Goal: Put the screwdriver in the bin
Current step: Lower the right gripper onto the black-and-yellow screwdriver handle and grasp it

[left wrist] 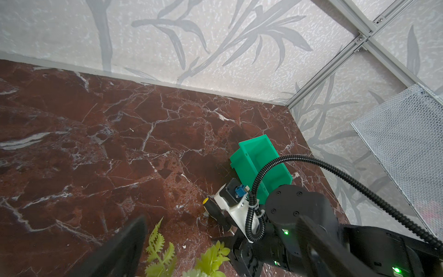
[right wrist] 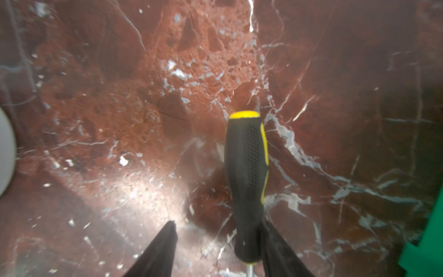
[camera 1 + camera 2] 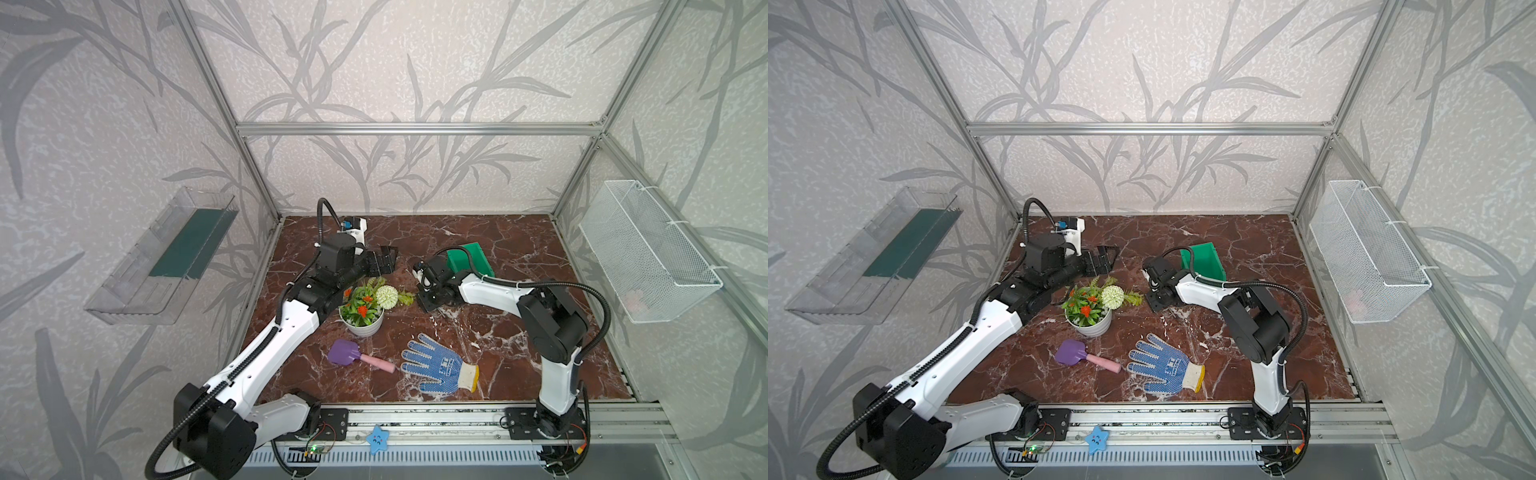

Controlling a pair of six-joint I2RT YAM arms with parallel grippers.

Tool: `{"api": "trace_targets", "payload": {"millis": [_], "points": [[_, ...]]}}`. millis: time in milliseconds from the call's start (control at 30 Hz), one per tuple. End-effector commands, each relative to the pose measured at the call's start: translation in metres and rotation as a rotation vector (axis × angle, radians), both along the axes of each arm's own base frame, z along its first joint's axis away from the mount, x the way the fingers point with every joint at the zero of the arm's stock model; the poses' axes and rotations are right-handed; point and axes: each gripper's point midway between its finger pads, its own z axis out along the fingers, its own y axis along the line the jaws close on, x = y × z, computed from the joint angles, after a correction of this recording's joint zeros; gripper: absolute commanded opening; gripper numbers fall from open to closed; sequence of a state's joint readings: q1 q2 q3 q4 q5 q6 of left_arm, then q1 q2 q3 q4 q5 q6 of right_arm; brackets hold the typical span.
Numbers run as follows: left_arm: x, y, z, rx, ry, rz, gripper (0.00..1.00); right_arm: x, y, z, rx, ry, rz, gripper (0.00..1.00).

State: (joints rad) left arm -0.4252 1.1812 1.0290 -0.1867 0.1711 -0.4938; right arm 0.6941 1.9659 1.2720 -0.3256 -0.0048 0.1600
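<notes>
The right gripper (image 2: pixel 218 223) has its jaws parted, one finger against the screwdriver (image 2: pixel 247 172), the other clear of it. It lies on the counter (image 2: pixel 119 120), outside the bin (image 1: pixel 242 156), near it. Marking on the glove (image 3: pixel 436 365) illegible.

Looks like a robot test cell in a lab. Closed in by an aluminium frame (image 3: pixel 415 129) with leaf-pattern wall panels (image 3: pixel 374 62) around a small desk (image 3: pixel 519 249) of red marble look. Fitted with a left arm (image 3: pixel 270 349) and a right arm (image 3: pixel 557 374) bolted on a metal rail (image 3: pixel 415 417) in front, beside an open circuit board (image 3: pixel 316 449).
</notes>
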Motion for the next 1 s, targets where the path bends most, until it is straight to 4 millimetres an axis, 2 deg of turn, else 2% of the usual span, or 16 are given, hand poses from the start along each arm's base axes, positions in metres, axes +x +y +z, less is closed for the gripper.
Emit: {"api": "trace_targets", "payload": {"millis": [0,133,300,367,500,700,900,933,967], "points": [[-0.003,-0.002,0.007,-0.042,-0.012,-0.012,0.99,0.009,-0.002,-0.002,-0.043,-0.02,-0.012,0.55],[-0.003,-0.003,0.008,-0.045,-0.007,-0.02,0.99,0.015,-0.007,-0.013,-0.101,-0.023,-0.016,0.46],[-0.002,-0.003,0.009,-0.044,-0.007,-0.018,0.99,0.019,-0.005,-0.014,-0.097,-0.039,-0.013,0.33],[-0.001,-0.004,0.009,-0.045,-0.004,-0.019,0.99,0.02,-0.006,-0.015,-0.109,-0.042,-0.013,0.25],[-0.001,-0.004,0.011,-0.049,-0.007,-0.018,0.99,0.021,-0.011,-0.006,-0.121,-0.064,-0.023,0.18],[0.0,-0.002,0.016,-0.051,-0.02,-0.008,0.99,0.019,-0.015,0.033,-0.046,-0.125,-0.06,0.14],[0.006,-0.013,0.031,-0.11,-0.055,-0.037,0.99,0.025,-0.027,0.092,0.168,-0.163,-0.168,0.14],[0.007,-0.016,0.033,-0.115,-0.057,-0.042,0.99,0.027,-0.031,0.097,0.196,-0.161,-0.193,0.14],[0.009,-0.019,0.034,-0.116,-0.062,-0.044,0.99,0.029,-0.036,0.117,0.24,-0.191,-0.218,0.14]]}}
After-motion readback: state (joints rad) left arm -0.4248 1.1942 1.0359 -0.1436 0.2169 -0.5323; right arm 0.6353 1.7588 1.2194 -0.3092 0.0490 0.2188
